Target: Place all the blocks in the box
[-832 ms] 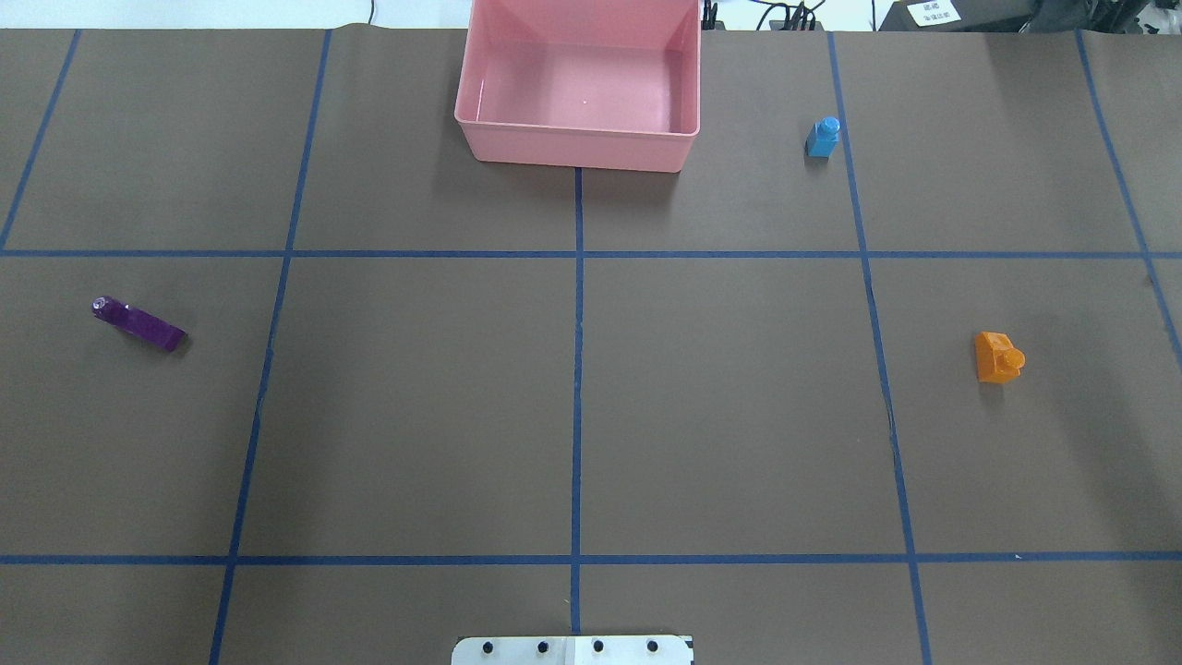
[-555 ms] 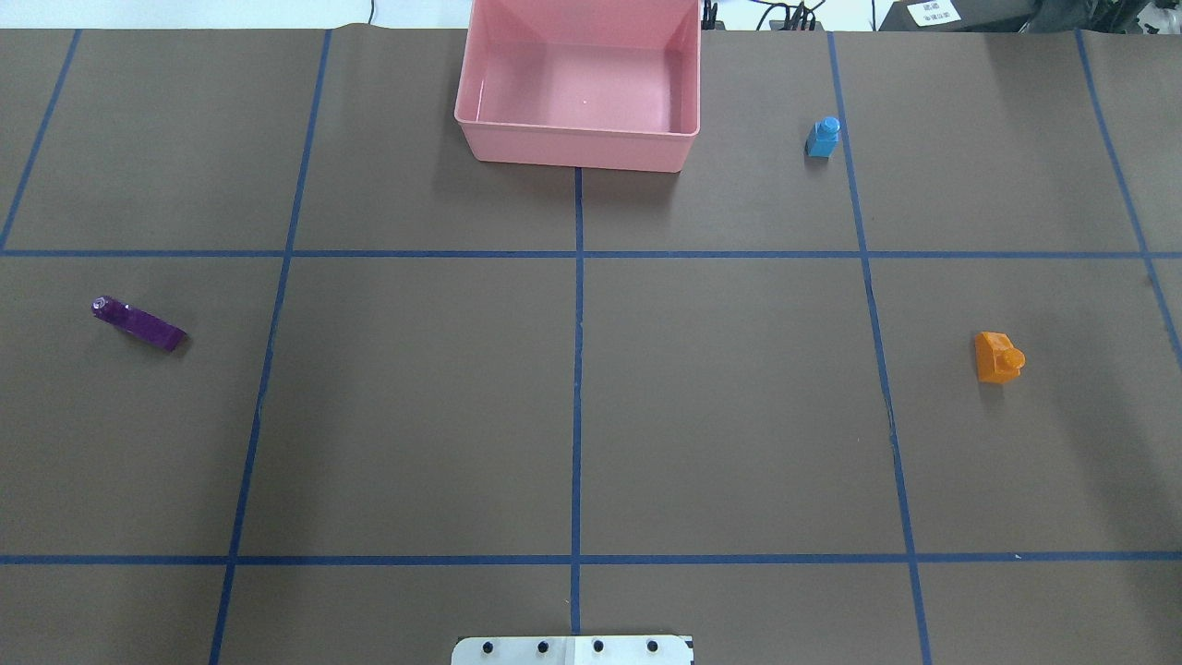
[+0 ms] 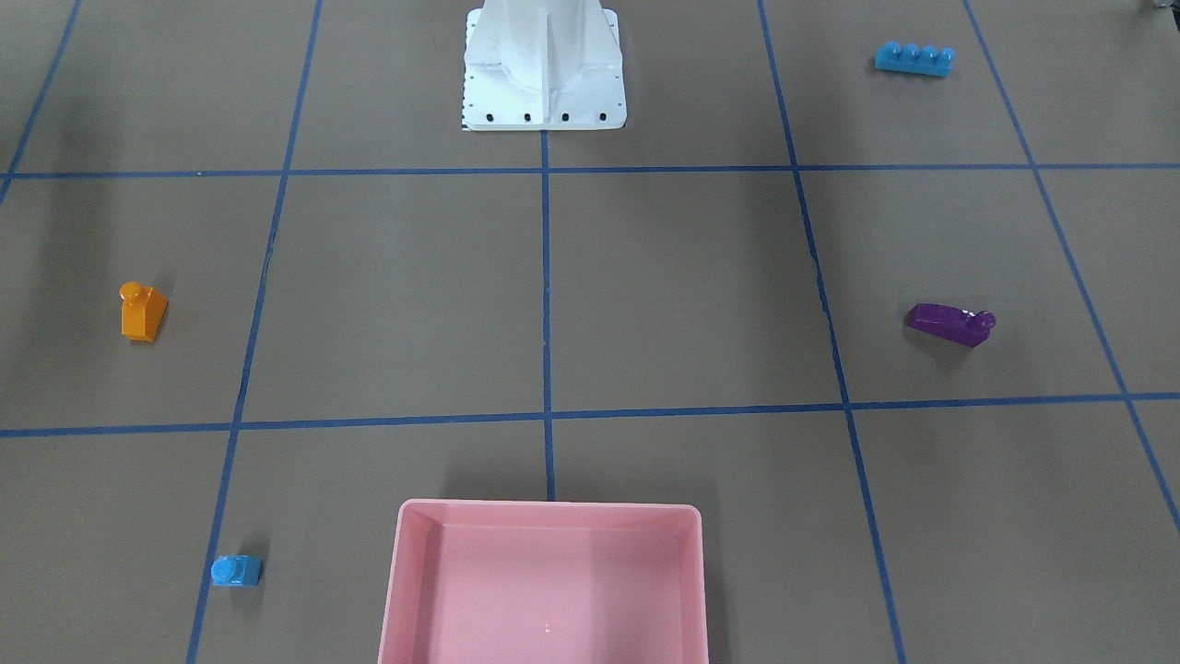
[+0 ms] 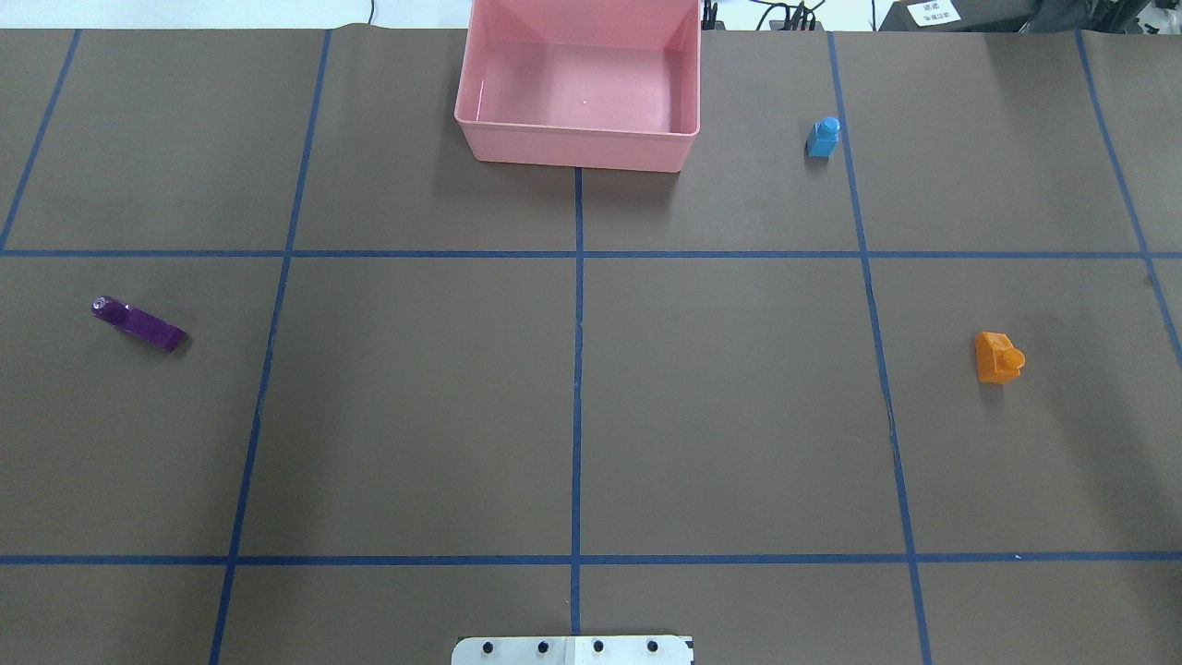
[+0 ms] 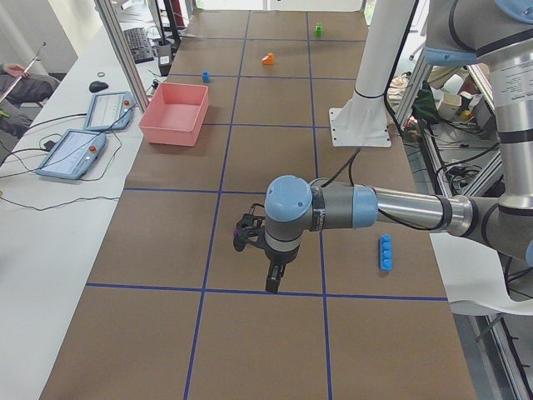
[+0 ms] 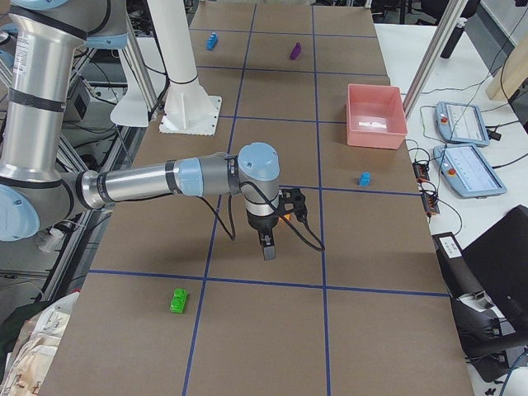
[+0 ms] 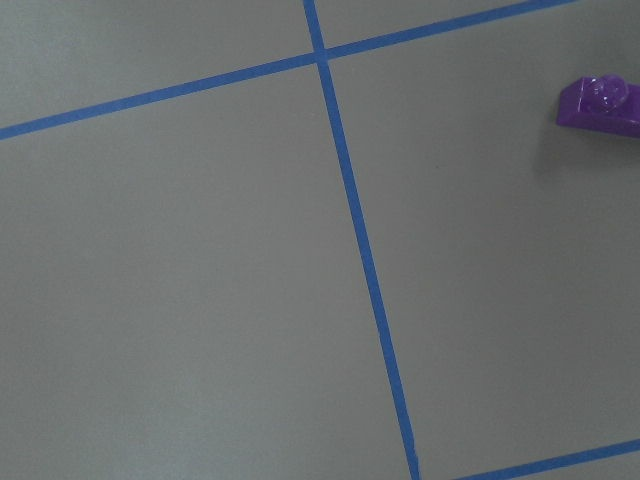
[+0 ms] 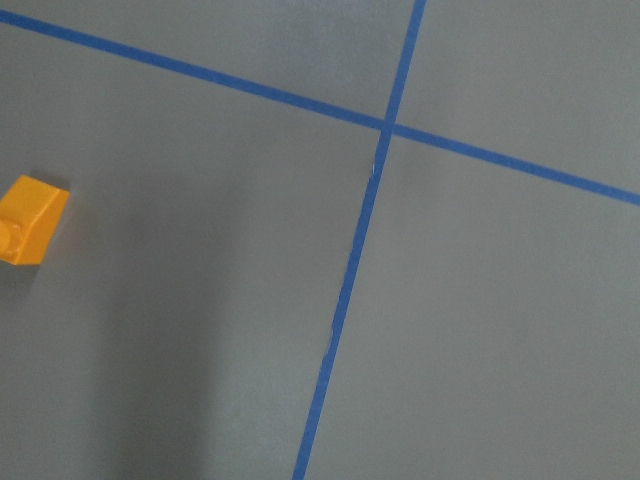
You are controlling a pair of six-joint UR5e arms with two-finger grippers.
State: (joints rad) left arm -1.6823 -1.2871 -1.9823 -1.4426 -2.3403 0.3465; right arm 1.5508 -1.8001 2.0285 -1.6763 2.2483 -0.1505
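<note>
Pink box (image 4: 577,148) at far edge of table (image 4: 416,416) empty, so nothing done yet: orange brick (image 4: 997,357), small blue brick (image 4: 823,138), purple brick (image 4: 138,323), long blue brick (image 3: 914,59), green brick (image 6: 177,300) all loose, well apart; left gripper (image 5: 272,279), right gripper (image 6: 266,247) hovering, seemingly bare, width impossible to tell.

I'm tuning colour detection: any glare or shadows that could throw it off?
Overhead exterior: the pink box throws a soft shadow beyond its near wall. Front-facing: white glints on the purple brick. Right wrist: a broad dim band beside the orange brick.
</note>
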